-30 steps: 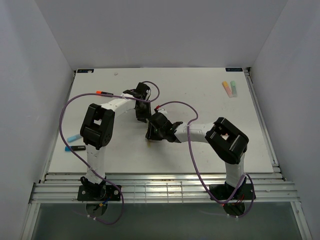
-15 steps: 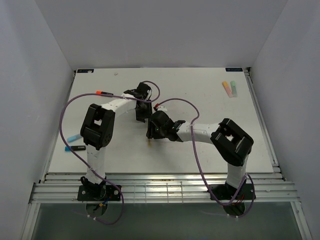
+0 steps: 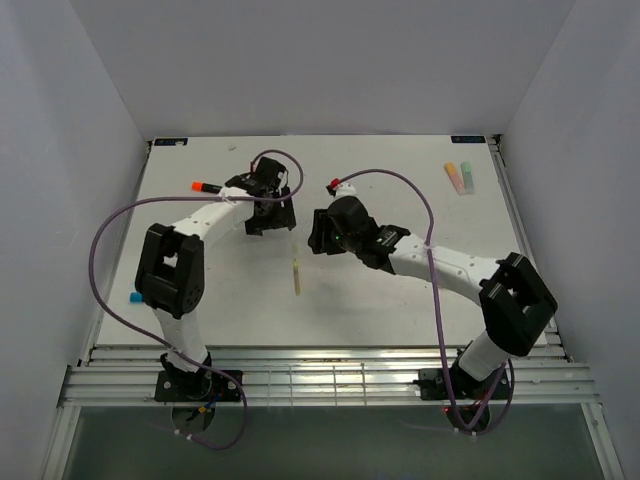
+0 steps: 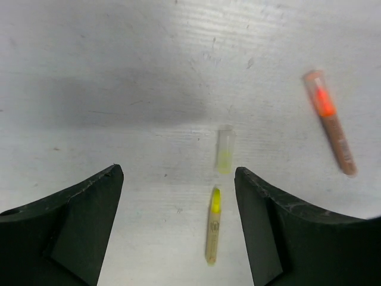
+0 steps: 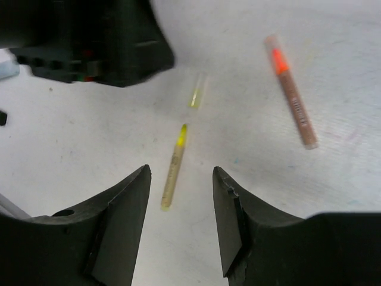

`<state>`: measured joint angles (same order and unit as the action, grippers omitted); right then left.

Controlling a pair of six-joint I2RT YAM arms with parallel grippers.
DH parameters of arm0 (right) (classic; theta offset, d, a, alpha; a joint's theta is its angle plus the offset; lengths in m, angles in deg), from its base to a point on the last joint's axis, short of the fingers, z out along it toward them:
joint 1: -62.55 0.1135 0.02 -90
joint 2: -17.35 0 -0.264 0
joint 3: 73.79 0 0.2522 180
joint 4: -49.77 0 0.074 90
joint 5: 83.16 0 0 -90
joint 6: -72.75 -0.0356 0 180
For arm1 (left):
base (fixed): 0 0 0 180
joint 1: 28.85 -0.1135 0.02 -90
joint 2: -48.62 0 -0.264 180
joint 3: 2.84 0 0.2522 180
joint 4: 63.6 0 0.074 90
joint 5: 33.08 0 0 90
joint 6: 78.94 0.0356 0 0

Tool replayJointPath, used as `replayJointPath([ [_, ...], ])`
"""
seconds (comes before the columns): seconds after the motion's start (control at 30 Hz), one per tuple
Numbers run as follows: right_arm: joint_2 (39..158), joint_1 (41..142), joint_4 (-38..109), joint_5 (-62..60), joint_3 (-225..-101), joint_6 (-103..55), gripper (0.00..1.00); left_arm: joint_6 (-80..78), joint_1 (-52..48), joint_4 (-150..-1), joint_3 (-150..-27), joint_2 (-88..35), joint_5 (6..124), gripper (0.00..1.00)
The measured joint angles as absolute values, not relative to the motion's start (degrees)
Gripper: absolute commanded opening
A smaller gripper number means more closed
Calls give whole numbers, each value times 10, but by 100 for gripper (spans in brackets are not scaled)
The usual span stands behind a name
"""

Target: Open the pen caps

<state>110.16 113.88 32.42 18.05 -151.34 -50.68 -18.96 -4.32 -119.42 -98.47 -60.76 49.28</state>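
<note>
A short yellow highlighter body point(image 3: 297, 277) lies uncapped on the white table, its yellow tip bare. Its clear yellow cap point(image 4: 225, 152) lies apart, just beyond the tip. Both show in the left wrist view, body point(image 4: 212, 226) and cap, and in the right wrist view, body point(image 5: 174, 167) and cap point(image 5: 197, 92). An orange highlighter point(image 4: 330, 122) lies to the right with its cap on, also in the right wrist view point(image 5: 292, 101). My left gripper point(image 3: 268, 205) point(image 4: 178, 173) is open and empty above the table. My right gripper point(image 3: 322, 232) point(image 5: 180, 173) is open and empty.
Two pastel pens point(image 3: 460, 178) lie at the back right of the table. A small blue piece point(image 3: 134, 297) lies by the left edge, partly behind the left arm. Purple cables loop over both arms. White walls close in three sides.
Both grippers were together over the yellow pen at the table's middle. They have drawn back and apart towards the far side, and the pen body and its cap now lie separate on the table.
</note>
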Motion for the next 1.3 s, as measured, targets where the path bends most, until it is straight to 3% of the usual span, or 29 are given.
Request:
replayJointPath([
  [0.27, 1079, 1029, 288, 166, -1519, -406, 47, -200, -82, -1166, -979, -407, 475, 88],
  [0.53, 1261, 1009, 234, 123, -1697, -281, 43, -205, -89, -1095, -890, -227, 515, 87],
  [0.6, 1289, 1008, 219, 110, -1727, -258, 43, -207, -88, -1081, -854, -187, 528, 80],
  [0.7, 1325, 1004, 201, 96, -1769, -234, 43, -210, -88, -1068, -808, -139, 553, 78],
  [1.3, 1407, 997, 171, 31, -1815, -198, 40, -238, -88, -1023, -703, -71, 640, 75],
])
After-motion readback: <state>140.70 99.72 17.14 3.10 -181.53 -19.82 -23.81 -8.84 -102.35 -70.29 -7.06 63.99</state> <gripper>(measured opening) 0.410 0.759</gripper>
